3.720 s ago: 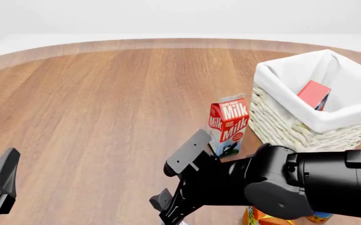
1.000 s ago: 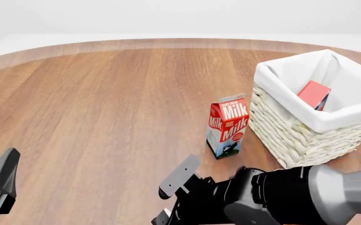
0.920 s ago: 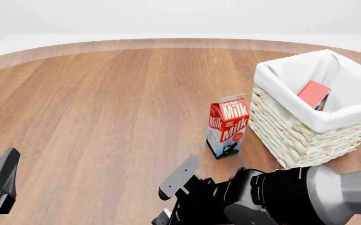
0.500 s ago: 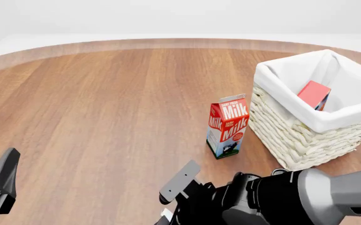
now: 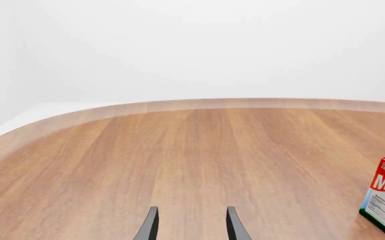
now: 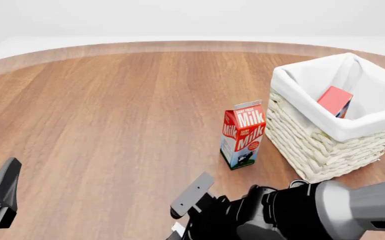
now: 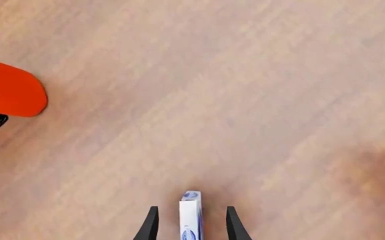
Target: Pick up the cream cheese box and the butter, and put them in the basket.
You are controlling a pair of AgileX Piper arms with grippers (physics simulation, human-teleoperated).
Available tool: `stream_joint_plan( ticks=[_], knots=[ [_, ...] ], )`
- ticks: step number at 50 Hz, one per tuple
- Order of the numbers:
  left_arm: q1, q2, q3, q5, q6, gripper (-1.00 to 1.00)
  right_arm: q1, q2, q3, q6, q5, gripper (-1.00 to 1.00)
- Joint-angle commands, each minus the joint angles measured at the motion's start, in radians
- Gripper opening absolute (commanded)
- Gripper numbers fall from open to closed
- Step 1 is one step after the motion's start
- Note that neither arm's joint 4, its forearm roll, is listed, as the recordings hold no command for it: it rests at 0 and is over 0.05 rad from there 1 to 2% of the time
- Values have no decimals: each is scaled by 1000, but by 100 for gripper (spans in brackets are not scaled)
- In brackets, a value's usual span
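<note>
1. cream cheese box point(image 7: 190, 217) stood on edge on the bench point(image 6: 112, 110), seen end-on in the right wrist view, between the two fingers of the right claw point(image 7: 190, 225) with a gap on each side; the fingers were spread and not touching it.
2. butter point(image 6: 334, 100) lay tilted inside the basket point(image 6: 312, 140), against the white liner, at the far right.
3. milk carton point(image 6: 243, 134) stood upright just left of the basket, apart from it.
4. right claw sat low at the near edge of the front view, right of centre, its tips cut off by the frame.
5. left claw point(image 5: 190, 227) hung open and empty at the near left, over bare wood; the milk carton showed at the edge of its view.
6. an orange-red rounded shape point(image 7: 9, 92) showed in the right wrist view; what it was could not be told.
</note>
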Motion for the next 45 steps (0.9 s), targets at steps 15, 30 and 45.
stream_joint_plan(
  ticks=[15,30,45],
  knots=[
    [0,0,0,0,0,100,2,12,-3,2,-2,-100],
    [0,0,0,0,0,100,-20,-31,4,-18,12,-100],
    [0,0,0,0,0,100,-30,-150,-93,-64,124,-100]
  ],
)
